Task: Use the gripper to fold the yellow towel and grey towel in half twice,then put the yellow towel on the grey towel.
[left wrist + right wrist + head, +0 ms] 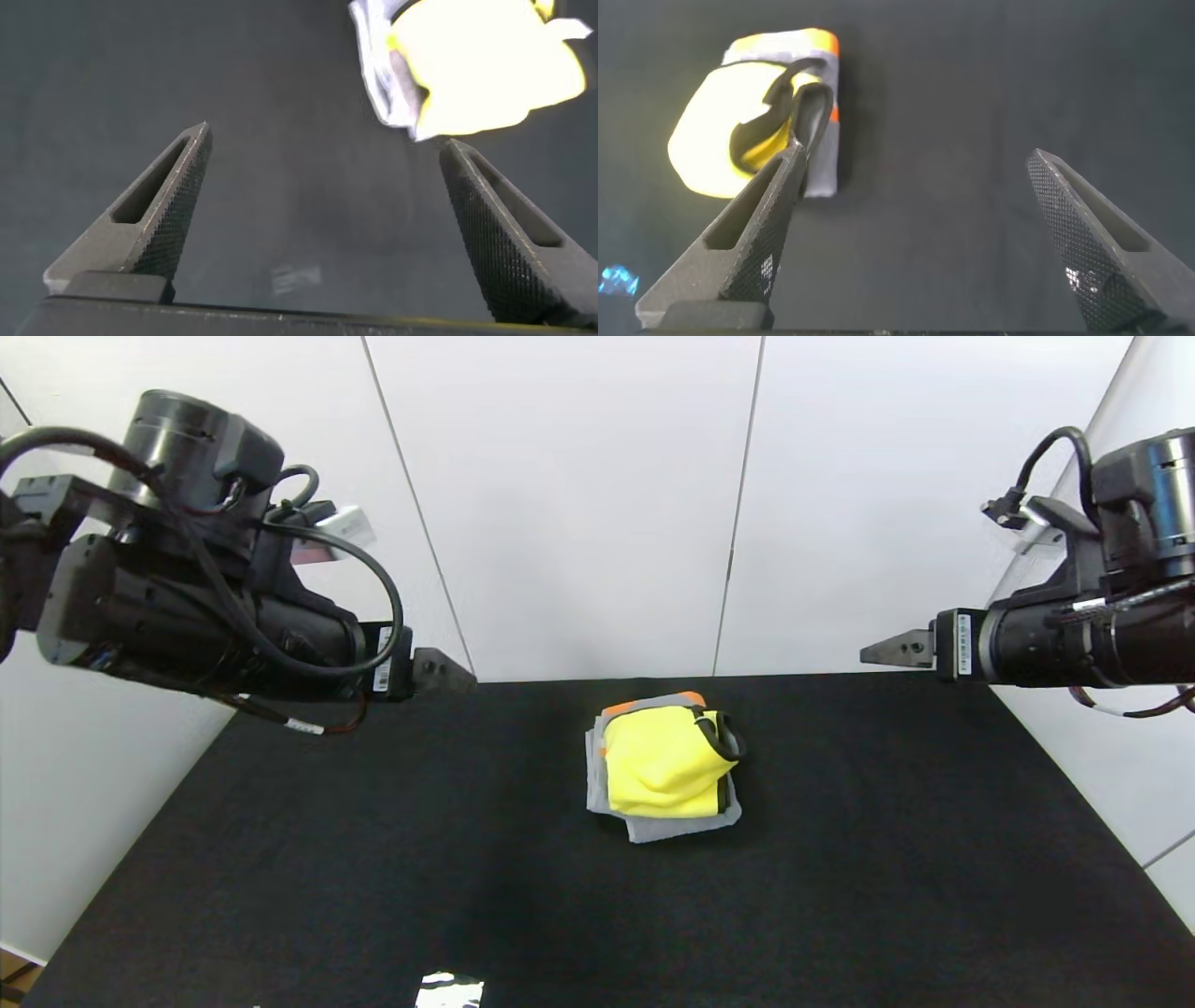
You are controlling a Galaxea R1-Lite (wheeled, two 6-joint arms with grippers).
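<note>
Head view: black desk (373, 859) before white wall panels; the yellow towel (663, 772), folded into a compact bundle with a dark trim loop at its right corner, lies on top of the folded grey towel (672, 827), whose grey margins show on the left and near sides and whose orange patch peeks out at the far edge. The left claw (446, 672) is raised at the far left of the desk, the right claw (894, 650) raised at the far right; the stack lies between them, lower than both and well apart from each, and only one fingertip of each claw shows here. Left wrist view: both fingers (154, 219) of the left claw stand spread wide with only bare desk between them, nothing held; the stacked towels lie beyond the tips, off toward one finger, with the yellow towel (486, 70) washed out and the grey towel (378, 65) showing as a pale fringe. Right wrist view: right claw fingers (747, 243) likewise wide apart and empty; the stack sits past one fingertip, the yellow towel (715, 135) with its dark trim loop seen plainly, and the grey towel (822, 163) with its orange patch.
</note>
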